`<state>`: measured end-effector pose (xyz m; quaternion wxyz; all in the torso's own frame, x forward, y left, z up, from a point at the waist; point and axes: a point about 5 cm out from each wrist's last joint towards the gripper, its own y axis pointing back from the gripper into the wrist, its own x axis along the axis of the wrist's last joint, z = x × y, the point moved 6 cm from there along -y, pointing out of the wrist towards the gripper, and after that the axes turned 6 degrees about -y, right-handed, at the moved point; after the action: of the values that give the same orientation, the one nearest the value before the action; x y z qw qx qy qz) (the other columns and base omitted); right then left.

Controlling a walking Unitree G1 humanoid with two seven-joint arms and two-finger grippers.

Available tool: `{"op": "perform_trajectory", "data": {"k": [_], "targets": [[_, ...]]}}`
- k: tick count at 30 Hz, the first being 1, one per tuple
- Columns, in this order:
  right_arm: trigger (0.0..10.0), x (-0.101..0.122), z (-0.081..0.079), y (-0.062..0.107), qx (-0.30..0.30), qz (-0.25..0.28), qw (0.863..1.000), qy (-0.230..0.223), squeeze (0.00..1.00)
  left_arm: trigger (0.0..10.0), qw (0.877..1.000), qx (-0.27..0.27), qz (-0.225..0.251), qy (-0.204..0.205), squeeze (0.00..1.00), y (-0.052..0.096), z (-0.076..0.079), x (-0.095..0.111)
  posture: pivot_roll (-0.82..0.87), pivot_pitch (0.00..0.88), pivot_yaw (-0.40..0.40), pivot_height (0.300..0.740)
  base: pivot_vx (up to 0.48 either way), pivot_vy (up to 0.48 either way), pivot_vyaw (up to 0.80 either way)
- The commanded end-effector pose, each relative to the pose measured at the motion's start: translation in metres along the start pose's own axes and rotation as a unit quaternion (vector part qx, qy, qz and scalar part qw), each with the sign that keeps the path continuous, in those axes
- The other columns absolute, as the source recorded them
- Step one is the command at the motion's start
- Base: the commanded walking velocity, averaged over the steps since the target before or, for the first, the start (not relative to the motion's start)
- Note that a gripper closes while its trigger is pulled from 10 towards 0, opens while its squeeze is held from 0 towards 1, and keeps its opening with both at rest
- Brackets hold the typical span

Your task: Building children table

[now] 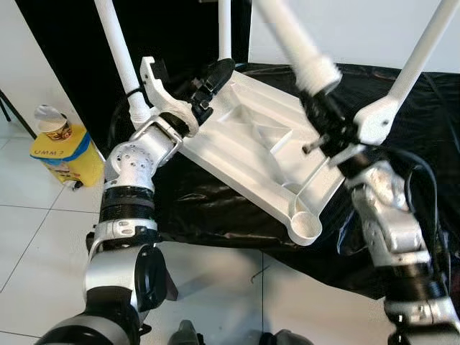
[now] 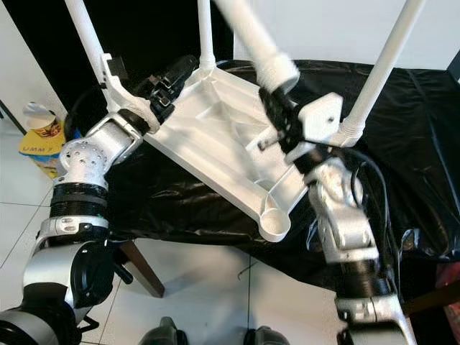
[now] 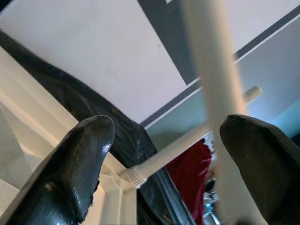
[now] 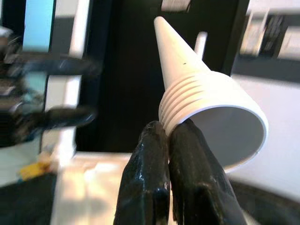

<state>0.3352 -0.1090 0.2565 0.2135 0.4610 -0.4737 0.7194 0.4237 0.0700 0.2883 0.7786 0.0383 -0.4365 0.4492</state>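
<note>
The upturned white tabletop [image 1: 259, 147] lies tilted across the middle of the frame on a black sheet [image 1: 402, 108], with three legs [image 1: 118, 50] standing in its corners. The left gripper [image 1: 208, 83], upper centre-left, has its fingers [image 3: 75, 173] spread wide at the tabletop's far edge. The right gripper [image 1: 327, 122], right of centre, is clamped on the rim of a loose leg [image 4: 201, 103]. A yellow box [image 1: 68, 154] sits at left.

The loose white table leg [image 1: 295, 43] is motion-blurred, its top cut off by the frame. Background objects in the right wrist view are blurred beyond recognition.
</note>
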Motion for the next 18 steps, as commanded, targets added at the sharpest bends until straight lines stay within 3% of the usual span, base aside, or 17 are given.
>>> {"op": "perform_trajectory", "data": {"k": [1, 6, 10, 14, 18], "targets": [[10.0, 0.006, -0.007, -0.001, 0.011, 0.008, 1.000, 0.003, 0.00, 10.0, 0.979, -0.205, 0.016, 0.013, 0.00, 0.004, 0.048, 0.003, -0.03, 0.000, -0.011, 0.740, 0.000, 0.000, 0.00], [10.0, -0.005, -0.024, 0.016, 0.033, -0.025, 0.999, -0.014, 0.00, 10.0, 0.978, -0.203, 0.008, 0.047, 0.00, -0.004, 0.044, -0.005, -0.07, 0.000, 0.001, 0.740, 0.000, 0.000, 0.00], [10.0, -0.006, -0.028, 0.020, 0.039, -0.032, 0.999, -0.014, 0.00, 10.0, 0.978, -0.203, 0.008, 0.052, 0.00, -0.006, 0.044, -0.005, -0.08, 0.000, 0.004, 0.740, 0.000, 0.000, 0.00], [10.0, -0.010, -0.038, 0.037, 0.061, -0.055, 0.997, -0.010, 0.00, 10.0, 0.980, -0.191, 0.008, 0.061, 0.00, -0.013, 0.038, -0.006, -0.10, 0.000, 0.017, 0.740, 0.000, 0.000, 0.00], [10.0, -0.011, -0.041, 0.043, 0.068, -0.064, 0.996, -0.009, 0.00, 10.0, 0.981, -0.185, 0.010, 0.061, 0.00, -0.015, 0.035, -0.003, -0.11, 0.000, 0.020, 0.740, 0.000, 0.000, 0.00]]}}
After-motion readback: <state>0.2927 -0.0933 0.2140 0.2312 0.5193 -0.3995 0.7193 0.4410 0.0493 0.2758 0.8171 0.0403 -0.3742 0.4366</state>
